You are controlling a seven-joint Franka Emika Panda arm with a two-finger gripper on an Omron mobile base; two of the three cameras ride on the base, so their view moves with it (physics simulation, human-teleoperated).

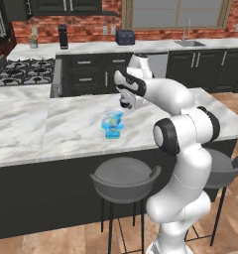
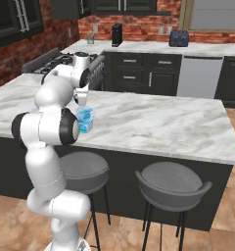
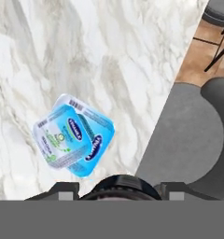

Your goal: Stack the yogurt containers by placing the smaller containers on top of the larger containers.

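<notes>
On the marble island counter [image 1: 61, 124] the wide squarish light-blue tub [image 3: 97, 144] stands near the front edge. The medium clear-and-blue cup [image 3: 55, 137] rests on it, shifted toward one corner and a little askew. The pair shows as a small blue stack [image 1: 112, 125] [image 2: 84, 120]. My gripper [image 1: 125, 105] [image 2: 82, 101] [image 3: 118, 187] hangs just above the stack and slightly to its side. A small dark round shape, the tiny dark cup [image 3: 118, 182], sits tight between the two fingertips, which are shut on it. Its pale top is hidden.
Two grey bar stools [image 1: 125, 174] [image 2: 171, 182] stand below the counter's front edge, and one seat [image 3: 188, 140] lies right beside the stack in the hand view. A stove [image 1: 22, 69] is at the far left. Bare marble spreads around the stack.
</notes>
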